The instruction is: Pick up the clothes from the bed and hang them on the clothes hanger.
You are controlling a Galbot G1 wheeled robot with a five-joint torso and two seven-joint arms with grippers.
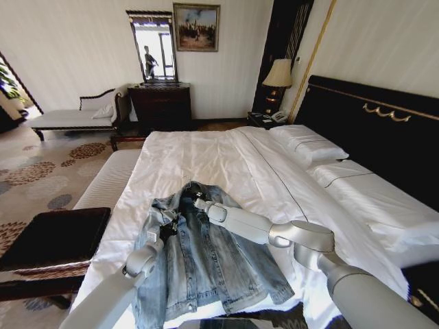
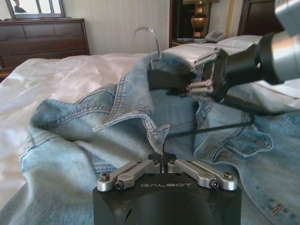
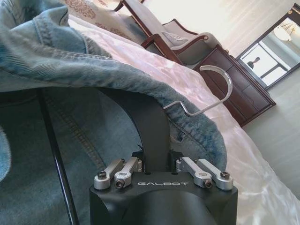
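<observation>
Step in hand: threading the clothes hanger (image 3: 154, 122) into the denim jacket (image 1: 206, 264), which lies face up on the near side of the bed (image 1: 226, 161), collar toward the far side
Right gripper (image 1: 197, 203): fingers clamped on the black neck of the hanger just below its metal hook (image 3: 213, 89); in the right wrist view the collar drapes over the hanger and the hook pokes out above the denim
Left gripper (image 2: 162, 159): fingers together, pinching the edge of the jacket's front panel near the collar, holding it lifted from the sheet
Doing it well: judged from this pose, the left pinch should keep the front open and taut while the right arm seats one hanger shoulder fully into a sleeve opening; the hook should stay clear of the collar fold
Risk: the thin lower bar (image 2: 211, 126) seems to run across the inner denim and may snag there; a thin pinch of cloth may slip
Surroundings: white pillows (image 1: 309, 145) and black headboard (image 1: 370, 127) at the robot's right; pale bench (image 1: 103, 181) and a dark tray-like surface (image 1: 55, 236) at the robot's left; dresser (image 1: 161, 106) with mirror, chaise (image 1: 75, 116), lamp (image 1: 278, 75) on the far side
Obstructions: none of these lies near the jacket; the two grippers work close together, so collision between them is the main hazard
</observation>
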